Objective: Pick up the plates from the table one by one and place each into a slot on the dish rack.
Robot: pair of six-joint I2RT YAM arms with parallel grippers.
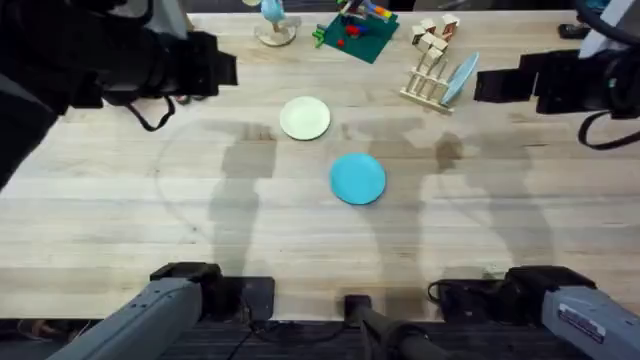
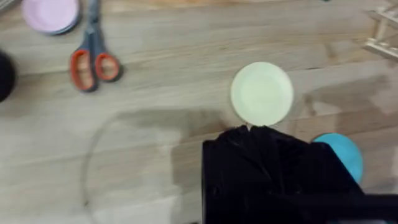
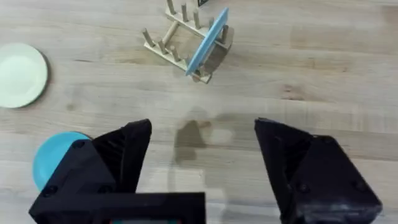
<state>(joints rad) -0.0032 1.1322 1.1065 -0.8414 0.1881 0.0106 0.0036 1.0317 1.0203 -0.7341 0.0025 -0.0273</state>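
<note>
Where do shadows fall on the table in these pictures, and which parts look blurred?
Overhead view: soft grey arm shadows lie on the table beside the cream plate and the turquoise plate; the raised arms look dark and blurred. Left wrist view: the scissors are slightly soft. Right wrist view: a shadow lies between the open right gripper and the dish rack.

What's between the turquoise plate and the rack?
Nothing visible. Bare table lies between the turquoise plate and the rack. A pale blue plate already fills one slot; the cream plate sits off that path.
</note>
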